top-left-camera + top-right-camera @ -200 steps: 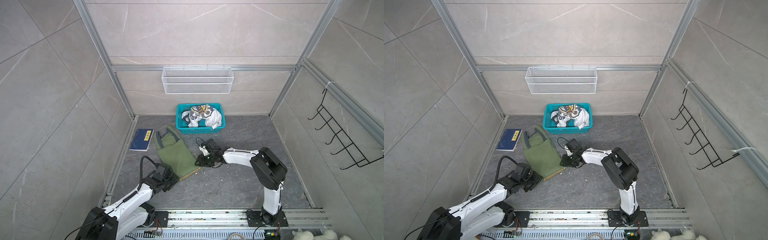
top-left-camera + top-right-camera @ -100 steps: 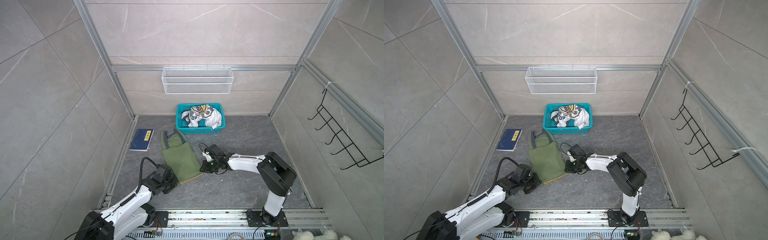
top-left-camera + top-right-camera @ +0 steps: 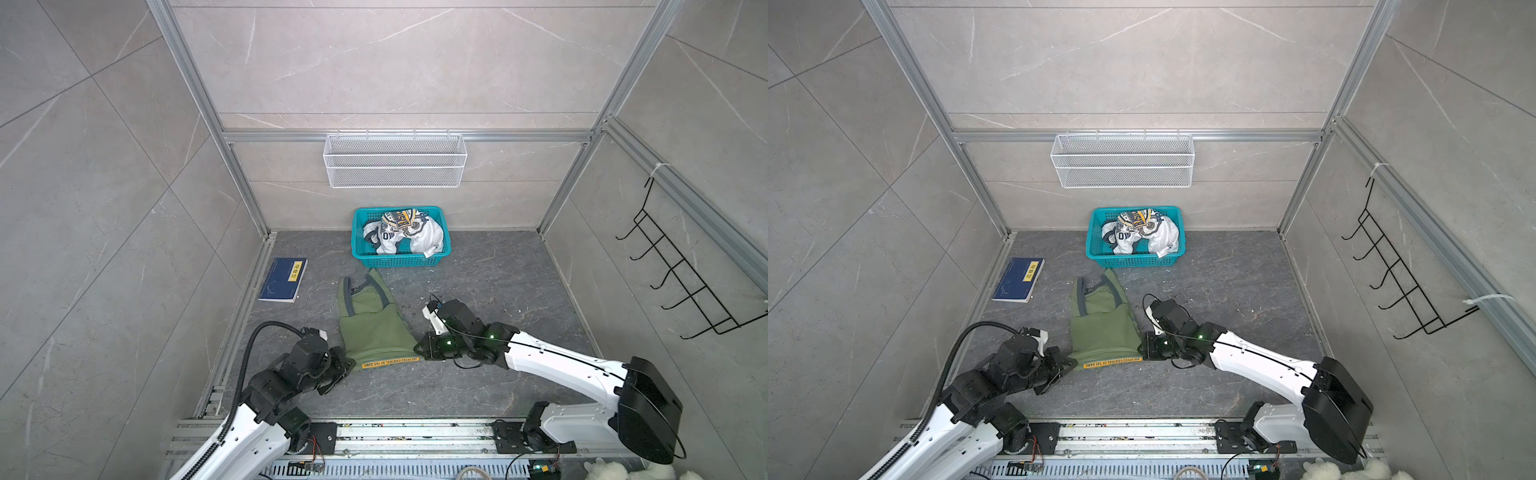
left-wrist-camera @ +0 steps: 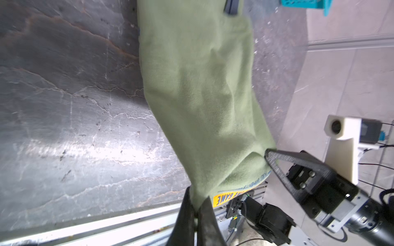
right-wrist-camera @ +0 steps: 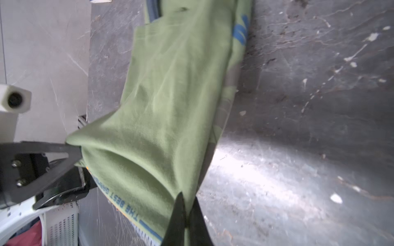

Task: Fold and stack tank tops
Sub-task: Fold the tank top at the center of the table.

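Closest to the robot, the left gripper (image 3: 348, 365) is shut tight on one bottom corner of the green tank top (image 3: 374, 332). The right gripper (image 3: 417, 348) is pinched shut on the other bottom corner. Both wrist views show dark fingers squeezed together with green cloth between them. A yellow strip (image 3: 388, 363) with words on it runs along the bottom edge, between the two grippers.

The green tank top lies with only its strap end on the grey floor (image 3: 478, 282), in the middle. Its long way runs from near to far. The bottom edge is on the near side. The straps (image 3: 361, 286) point away, toward the back wall, and lean a little to the robot's left. The right wrist view shows more than one layer of cloth along one side.

I think this is the fold step for the green one. The next move likely needs both arms to carry the lifted bottom edge together toward the straps. They should go at the same speed and keep the cloth flat, or it may bunch up or slip out.

Farther back, the white tank top (image 3: 415, 243) sits crumpled in the teal basket (image 3: 355, 232), not folded yet. A blue book (image 3: 283, 279) lies off to the left.
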Controlling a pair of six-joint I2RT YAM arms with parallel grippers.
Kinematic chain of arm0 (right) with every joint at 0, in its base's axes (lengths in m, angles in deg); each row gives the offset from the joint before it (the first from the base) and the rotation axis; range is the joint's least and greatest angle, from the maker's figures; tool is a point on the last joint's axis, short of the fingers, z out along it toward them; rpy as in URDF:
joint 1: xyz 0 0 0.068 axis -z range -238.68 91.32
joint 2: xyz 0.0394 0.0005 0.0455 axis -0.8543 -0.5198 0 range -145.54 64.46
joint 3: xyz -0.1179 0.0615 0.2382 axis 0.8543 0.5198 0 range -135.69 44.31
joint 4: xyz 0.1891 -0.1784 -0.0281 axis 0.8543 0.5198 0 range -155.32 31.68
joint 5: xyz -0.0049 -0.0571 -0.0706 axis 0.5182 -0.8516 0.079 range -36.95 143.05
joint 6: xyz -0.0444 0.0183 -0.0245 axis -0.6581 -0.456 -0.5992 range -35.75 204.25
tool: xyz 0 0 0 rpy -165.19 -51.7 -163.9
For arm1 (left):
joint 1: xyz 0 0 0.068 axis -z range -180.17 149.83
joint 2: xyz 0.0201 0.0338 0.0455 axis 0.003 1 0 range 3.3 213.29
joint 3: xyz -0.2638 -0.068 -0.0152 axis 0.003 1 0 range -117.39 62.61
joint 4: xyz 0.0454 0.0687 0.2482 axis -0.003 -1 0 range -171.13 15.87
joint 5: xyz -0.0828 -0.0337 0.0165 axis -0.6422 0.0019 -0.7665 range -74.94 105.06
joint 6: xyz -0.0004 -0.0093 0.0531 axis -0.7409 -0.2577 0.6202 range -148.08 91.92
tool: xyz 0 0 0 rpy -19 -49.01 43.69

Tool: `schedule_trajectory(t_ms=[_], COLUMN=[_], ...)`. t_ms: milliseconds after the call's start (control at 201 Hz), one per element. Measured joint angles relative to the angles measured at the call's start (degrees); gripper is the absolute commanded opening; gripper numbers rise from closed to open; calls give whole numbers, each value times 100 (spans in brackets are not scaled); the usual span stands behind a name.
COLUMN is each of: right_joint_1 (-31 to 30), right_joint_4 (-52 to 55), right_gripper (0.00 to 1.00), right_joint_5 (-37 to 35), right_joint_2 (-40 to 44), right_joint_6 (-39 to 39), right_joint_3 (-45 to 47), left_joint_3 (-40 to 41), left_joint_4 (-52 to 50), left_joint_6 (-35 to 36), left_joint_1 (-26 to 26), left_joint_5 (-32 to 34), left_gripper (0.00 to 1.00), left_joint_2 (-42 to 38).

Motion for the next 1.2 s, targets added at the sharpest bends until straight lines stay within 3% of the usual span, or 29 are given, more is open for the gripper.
schedule_trajectory(t_ms=[338, 642, 1200], right_joint_1=[-136, 118, 852], right_joint_4=[905, 1270, 1226], right_gripper=[2, 2, 4], right_joint_5=[-627, -896, -393], right_joint_2=[326, -636, -2511], right_joint_6=[168, 74, -315], right_joint_3=[-1174, -2229, -3506], left_joint_3=[-1519, -2039, -1751], left_joint_4=[-299, -162, 1248], left_joint_6=[39, 387, 822], left_joint_1=[0, -125, -1775], left_joint_5=[505, 1233, 306], left_gripper=[0, 0, 2], left_joint_2=[721, 1888, 3469])
